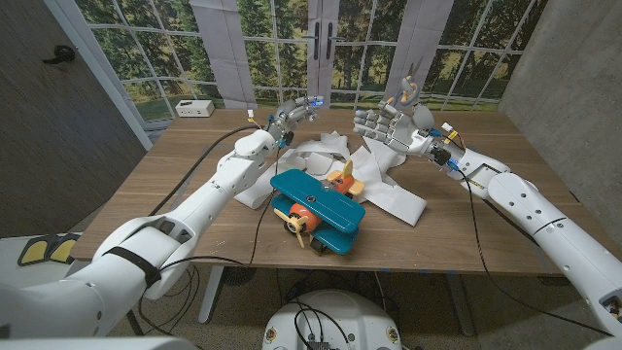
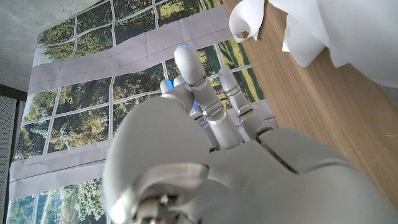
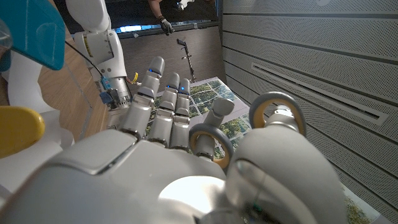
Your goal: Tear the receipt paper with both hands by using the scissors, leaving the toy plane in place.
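Right hand [image 1: 389,124] holds grey scissors [image 1: 408,94] raised above the table, blades up. Left hand [image 1: 292,117] hovers with fingers loosely apart, holding nothing. Crumpled receipt paper [image 1: 374,185] lies below and between them, beside the toy plane [image 1: 316,207]

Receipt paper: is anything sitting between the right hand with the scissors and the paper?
Nothing visible. The right hand, raised with the scissors, is high above the far end of the receipt paper. The toy plane sits on the paper's near part, toward the robot, not between them.
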Available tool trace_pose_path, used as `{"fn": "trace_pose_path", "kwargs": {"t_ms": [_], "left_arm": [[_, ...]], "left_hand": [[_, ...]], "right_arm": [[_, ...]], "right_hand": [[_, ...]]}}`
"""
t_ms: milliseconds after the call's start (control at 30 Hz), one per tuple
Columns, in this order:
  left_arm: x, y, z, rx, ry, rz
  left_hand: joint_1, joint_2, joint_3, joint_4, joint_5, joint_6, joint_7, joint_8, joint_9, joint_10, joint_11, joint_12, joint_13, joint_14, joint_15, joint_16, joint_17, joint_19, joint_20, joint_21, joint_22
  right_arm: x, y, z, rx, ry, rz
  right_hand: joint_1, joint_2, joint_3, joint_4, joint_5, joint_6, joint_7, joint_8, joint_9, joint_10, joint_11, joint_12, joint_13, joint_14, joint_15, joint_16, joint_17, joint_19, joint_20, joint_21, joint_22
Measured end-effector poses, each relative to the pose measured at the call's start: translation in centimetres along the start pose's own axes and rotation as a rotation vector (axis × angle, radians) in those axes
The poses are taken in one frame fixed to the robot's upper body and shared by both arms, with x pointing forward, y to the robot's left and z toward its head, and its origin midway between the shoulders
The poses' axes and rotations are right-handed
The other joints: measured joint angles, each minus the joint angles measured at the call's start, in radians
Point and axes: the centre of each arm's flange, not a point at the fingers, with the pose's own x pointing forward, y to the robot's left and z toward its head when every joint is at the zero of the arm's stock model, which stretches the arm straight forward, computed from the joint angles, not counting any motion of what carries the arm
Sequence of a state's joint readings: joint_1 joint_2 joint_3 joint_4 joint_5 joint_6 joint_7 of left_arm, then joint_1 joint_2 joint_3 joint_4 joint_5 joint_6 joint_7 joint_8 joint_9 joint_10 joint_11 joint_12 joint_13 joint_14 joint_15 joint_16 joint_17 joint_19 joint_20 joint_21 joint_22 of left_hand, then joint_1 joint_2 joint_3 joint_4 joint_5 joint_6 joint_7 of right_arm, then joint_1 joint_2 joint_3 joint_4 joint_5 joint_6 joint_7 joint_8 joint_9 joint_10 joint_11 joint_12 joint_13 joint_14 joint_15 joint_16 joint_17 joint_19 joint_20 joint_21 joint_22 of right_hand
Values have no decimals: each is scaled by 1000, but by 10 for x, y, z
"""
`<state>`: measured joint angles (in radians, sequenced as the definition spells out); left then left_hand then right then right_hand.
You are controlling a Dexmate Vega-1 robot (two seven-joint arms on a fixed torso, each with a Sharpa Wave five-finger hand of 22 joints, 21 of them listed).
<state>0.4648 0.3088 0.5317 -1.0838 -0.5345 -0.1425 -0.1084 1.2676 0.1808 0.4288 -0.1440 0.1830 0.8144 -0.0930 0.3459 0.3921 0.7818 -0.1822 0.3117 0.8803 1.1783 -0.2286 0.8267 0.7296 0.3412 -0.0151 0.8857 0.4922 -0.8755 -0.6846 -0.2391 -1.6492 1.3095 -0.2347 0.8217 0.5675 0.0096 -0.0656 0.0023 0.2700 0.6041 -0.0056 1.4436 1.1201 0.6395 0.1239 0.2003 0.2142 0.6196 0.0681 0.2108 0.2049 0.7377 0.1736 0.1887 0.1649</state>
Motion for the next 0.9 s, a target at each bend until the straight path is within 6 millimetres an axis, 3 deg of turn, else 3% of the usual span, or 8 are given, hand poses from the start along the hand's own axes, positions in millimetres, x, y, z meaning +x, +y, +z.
{"fn": "trace_pose_path", "kwargs": {"t_ms": [100, 333, 567, 900], "left_arm": [[-1, 0, 1, 40, -9, -1], [-4, 1, 3, 173, -23, -15], [-6, 4, 4, 296, -33, -33], [-9, 8, 11, 456, -37, -86]], "left_hand": [[-3, 3, 20, 6, 24, 9, -2, -25, -5, 14, -14, -28, -25, -76, 15, -88, -82, -47, 36, -12, -55], [-137, -18, 45, 30, 40, 25, -18, -73, -27, 18, -18, -69, -66, -173, 64, -258, -213, -98, 87, -58, -197], [-335, -74, 23, 52, 41, 34, -27, -96, -59, 30, -20, -76, -127, -291, 106, -448, -306, -148, 108, -117, -302], [-575, -161, -31, 114, 23, 1, -9, -142, -102, 6, -3, -108, -195, -400, 139, -571, -378, -203, 164, -193, -316]], "right_arm": [[-1, 0, 1, -3, -1, -2], [-3, -1, 4, -10, -3, -8], [-4, -1, 5, -14, -3, -14], [-4, -2, 6, -17, -1, -21]], "right_hand": [[0, 0, -3, 2, 0, 0, 0, 0, 0, 0, 0, 0, 0, 0, 0, 0, 0, 0, 0, 0, 0], [0, 0, -5, 3, 0, 0, 0, 0, -5, 0, 0, 0, 0, 0, 0, 0, 0, 0, 0, 0, 0], [0, 0, -5, 3, 0, 0, 0, -9, -12, 0, 0, 0, 0, 0, 0, 0, 0, -4, 4, 0, 0], [5, 5, -14, 3, 0, 0, 0, -9, -3, -3, -2, 0, 0, 0, 0, 0, 0, -3, 3, 0, 0]]}}
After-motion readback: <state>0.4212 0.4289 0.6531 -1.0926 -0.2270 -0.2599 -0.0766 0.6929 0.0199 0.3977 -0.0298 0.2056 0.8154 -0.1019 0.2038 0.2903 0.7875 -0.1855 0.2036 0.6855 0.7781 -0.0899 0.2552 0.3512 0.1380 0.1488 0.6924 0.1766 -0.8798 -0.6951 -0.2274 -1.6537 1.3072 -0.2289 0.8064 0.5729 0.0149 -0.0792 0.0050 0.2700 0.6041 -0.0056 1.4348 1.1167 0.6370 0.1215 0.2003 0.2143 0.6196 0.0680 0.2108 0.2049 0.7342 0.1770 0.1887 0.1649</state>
